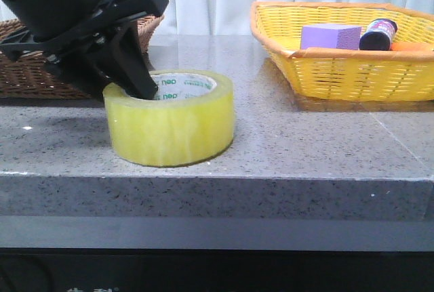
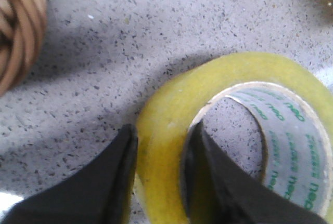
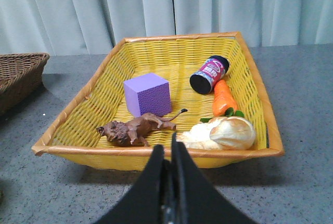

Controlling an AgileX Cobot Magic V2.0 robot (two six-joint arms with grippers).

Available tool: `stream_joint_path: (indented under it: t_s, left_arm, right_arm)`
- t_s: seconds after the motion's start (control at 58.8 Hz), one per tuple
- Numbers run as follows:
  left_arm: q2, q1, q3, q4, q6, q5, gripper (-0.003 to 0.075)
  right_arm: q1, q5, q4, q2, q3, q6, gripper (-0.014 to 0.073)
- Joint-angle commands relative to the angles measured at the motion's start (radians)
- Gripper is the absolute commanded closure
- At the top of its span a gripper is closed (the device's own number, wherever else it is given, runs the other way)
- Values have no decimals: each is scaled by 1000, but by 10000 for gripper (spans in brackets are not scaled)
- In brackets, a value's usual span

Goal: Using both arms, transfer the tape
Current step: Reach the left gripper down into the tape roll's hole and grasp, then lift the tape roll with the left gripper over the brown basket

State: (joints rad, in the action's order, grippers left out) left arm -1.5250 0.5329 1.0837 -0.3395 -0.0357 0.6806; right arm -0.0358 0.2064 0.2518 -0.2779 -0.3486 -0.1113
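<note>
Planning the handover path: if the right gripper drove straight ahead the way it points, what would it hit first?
Probably the yellow basket's near rim, directly ahead of the right gripper; depth is uncertain.

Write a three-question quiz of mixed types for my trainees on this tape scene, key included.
1. True or false: the left gripper has one finger inside the core of the tape and one outside its wall.
2. Which of these lies in the yellow basket? A) a purple block B) scissors C) a mug
3. Fill in: the right gripper has its fingers pressed ____ and holds nothing.

Key
1. True; the fingers straddle the roll's wall.
2. A; a toy lion, a carrot, a bread roll and a dark bottle are there too.
3. together
</note>
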Motion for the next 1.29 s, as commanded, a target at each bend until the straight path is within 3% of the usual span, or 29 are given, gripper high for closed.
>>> stream_joint_path:
  t_s: [0.0, 0.255, 0.51, 0.749, 0.97, 1.276]
  left_arm:
    - [34, 6, 30, -22, -9, -29, 629]
    - [45, 56, 52, -22, -9, -29, 629]
    - [80, 78, 182, -16, -9, 6, 629]
    - [82, 65, 350, 117, -9, 63, 629]
    - [82, -36, 443, 205, -9, 63, 647]
    - [73, -300, 463, 220, -9, 58, 658]
  right_arm:
    - [0, -87, 0, -6, -25, -2, 714]
    - [0, -87, 0, -6, -25, -2, 714]
    - [0, -87, 0, -6, -25, -2, 714]
    - [0, -87, 0, -6, -25, -2, 714]
    - [0, -87, 0, -6, -25, -2, 714]
    - [0, -87, 0, -6, -25, -2, 714]
